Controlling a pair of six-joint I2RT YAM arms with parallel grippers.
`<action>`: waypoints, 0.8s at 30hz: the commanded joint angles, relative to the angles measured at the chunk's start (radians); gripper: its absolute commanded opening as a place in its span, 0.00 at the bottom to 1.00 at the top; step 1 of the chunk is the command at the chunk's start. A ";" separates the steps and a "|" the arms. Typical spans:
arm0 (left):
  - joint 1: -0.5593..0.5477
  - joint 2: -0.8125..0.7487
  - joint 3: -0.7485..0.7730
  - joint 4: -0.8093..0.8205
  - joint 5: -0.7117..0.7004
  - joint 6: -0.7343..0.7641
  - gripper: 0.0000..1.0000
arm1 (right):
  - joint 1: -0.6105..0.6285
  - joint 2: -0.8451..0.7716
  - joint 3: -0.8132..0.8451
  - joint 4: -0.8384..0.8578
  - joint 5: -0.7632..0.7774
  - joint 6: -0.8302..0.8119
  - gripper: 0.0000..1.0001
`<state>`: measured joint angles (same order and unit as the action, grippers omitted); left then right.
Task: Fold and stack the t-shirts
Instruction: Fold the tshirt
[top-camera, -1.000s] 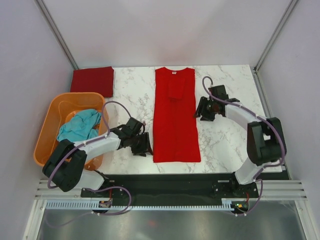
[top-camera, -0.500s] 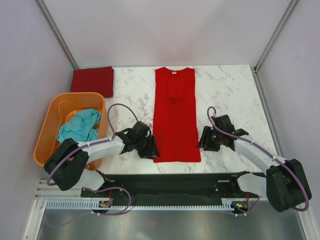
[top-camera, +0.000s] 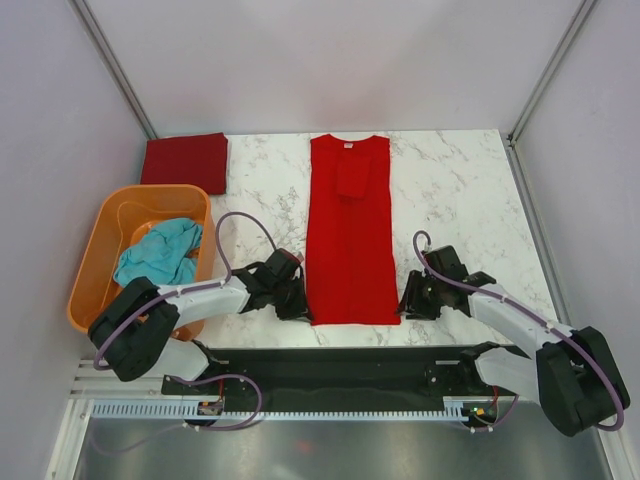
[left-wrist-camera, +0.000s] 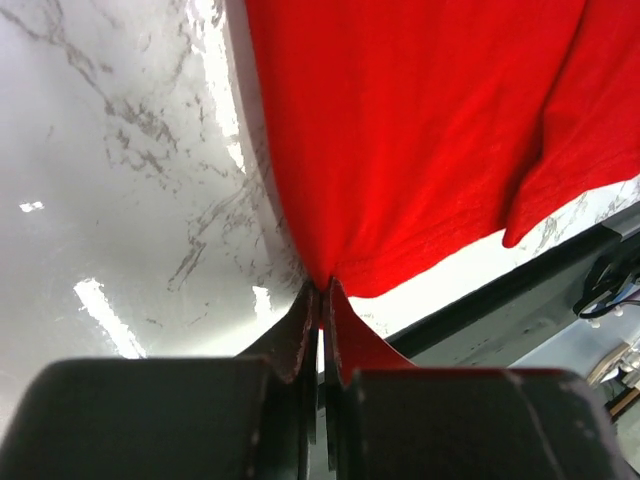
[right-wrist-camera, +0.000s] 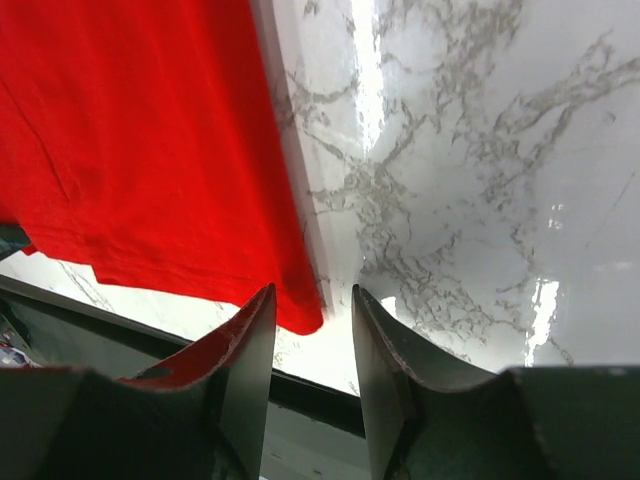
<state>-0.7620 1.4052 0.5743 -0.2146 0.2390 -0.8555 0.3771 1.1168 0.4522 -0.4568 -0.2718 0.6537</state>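
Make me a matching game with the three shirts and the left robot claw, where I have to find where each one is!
Things:
1. bright red shirt
2. dark red shirt
3. teal shirt
4. left gripper

Places or states:
A. bunched up in the orange basket
B. folded at the far left corner of the table
C. laid out long in the middle of the table
D. pinched shut on a near corner of the bright red shirt

Pairs: 1-C, 2-B, 3-A, 4-D
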 joint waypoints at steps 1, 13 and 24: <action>-0.008 -0.054 -0.030 0.006 -0.036 -0.017 0.02 | 0.009 -0.029 -0.021 -0.031 0.029 0.018 0.44; -0.013 -0.064 -0.024 -0.020 -0.023 0.021 0.45 | 0.066 -0.041 -0.030 -0.002 0.012 0.075 0.41; -0.033 -0.070 -0.017 -0.067 -0.070 0.018 0.43 | 0.075 -0.041 -0.038 -0.002 0.046 0.083 0.04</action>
<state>-0.7834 1.3537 0.5507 -0.2207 0.2310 -0.8555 0.4480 1.0893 0.4217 -0.4633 -0.2512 0.7200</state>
